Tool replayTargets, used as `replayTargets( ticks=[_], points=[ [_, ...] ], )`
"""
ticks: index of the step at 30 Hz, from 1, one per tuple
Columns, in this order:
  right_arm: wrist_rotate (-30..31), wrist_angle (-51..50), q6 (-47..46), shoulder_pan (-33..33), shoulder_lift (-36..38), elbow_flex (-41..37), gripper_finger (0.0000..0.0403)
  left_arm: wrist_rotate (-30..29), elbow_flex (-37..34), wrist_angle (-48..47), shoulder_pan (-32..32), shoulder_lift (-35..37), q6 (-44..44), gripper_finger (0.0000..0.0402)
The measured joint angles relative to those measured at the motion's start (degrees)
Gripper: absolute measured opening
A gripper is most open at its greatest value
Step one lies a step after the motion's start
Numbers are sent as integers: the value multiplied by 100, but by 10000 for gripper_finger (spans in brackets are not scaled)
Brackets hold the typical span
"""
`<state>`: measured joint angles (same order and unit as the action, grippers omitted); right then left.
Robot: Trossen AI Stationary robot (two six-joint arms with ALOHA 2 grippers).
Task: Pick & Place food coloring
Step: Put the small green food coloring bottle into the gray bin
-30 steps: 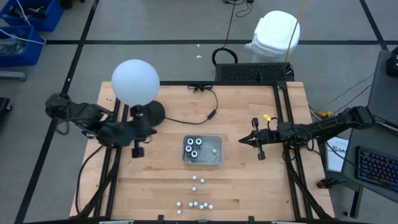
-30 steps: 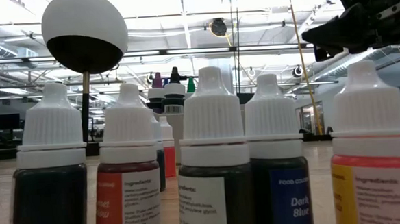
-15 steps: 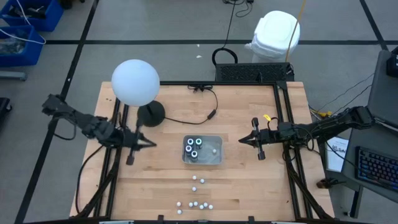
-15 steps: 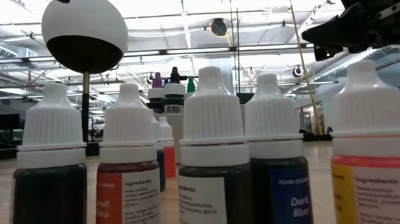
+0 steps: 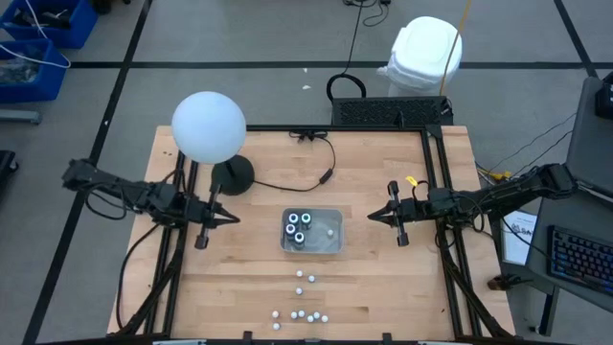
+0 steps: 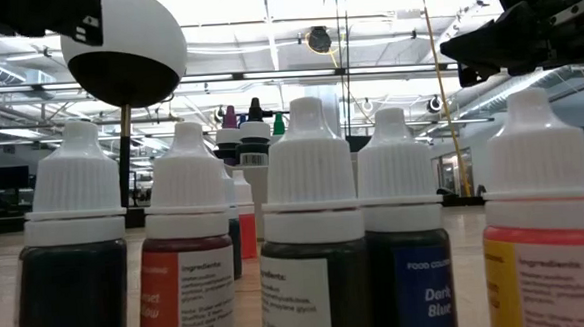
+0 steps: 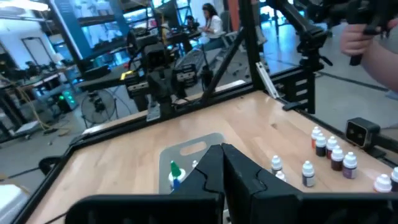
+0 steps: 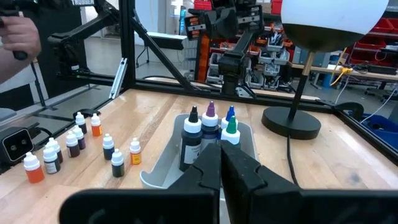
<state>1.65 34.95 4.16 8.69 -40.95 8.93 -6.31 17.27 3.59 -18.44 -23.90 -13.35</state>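
The wooden surface [image 5: 383, 278] carries a globe lamp [image 5: 209, 126] toward the back left, a clear tray [image 5: 332, 241] in the middle, and a loose scatter of small white-capped bottles [image 5: 300, 314] near the front edge. The tray holds the larger dark pots [image 5: 298, 227] with pointed coloured tips, standing upright in its left half; the right half looks nearly bare. The left arm reaches in from the left with its hand [image 5: 230, 219] hovering left of the tray, well apart from every bottle, fingers clenched together on nothing. The right hand [image 5: 374, 218] mirrors it just right of the tray, likewise clenched and empty. From table height the small bottles stand upright in a row, labels facing the camera, one reading dark blue [image 6: 407, 258]. Judging by this, the task sits between picks: neither hand carries anything and all but one of the small bottles lie outside the tray. The next move probably calls for one hand to release its fingers, reach into the tray's right side, and come down over a single cap without knocking its close neighbours.
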Motion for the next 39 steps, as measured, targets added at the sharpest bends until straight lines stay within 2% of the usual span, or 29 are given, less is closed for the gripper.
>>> replayTargets(
  ticks=[16,22,25,29,34,39],
  points=[
    [-39,-23,332,4,0,0,0,-127,-1407,750,0,705,38,4],
    [-15,53,619,6,-31,171,0,-413,-1573,873,0,750,338,6],
    [1,-437,600,95,-214,612,0,-629,-1578,632,4,743,716,6],
    [5,-1441,360,360,-884,1583,0,-537,-1578,479,-2,743,1055,7],
    [-2,-2920,-8,655,-2249,3177,0,-614,-1578,511,0,743,988,7],
    [-31,-3948,-177,924,-3693,4770,0,-682,-1578,651,0,743,964,7]
  ],
)
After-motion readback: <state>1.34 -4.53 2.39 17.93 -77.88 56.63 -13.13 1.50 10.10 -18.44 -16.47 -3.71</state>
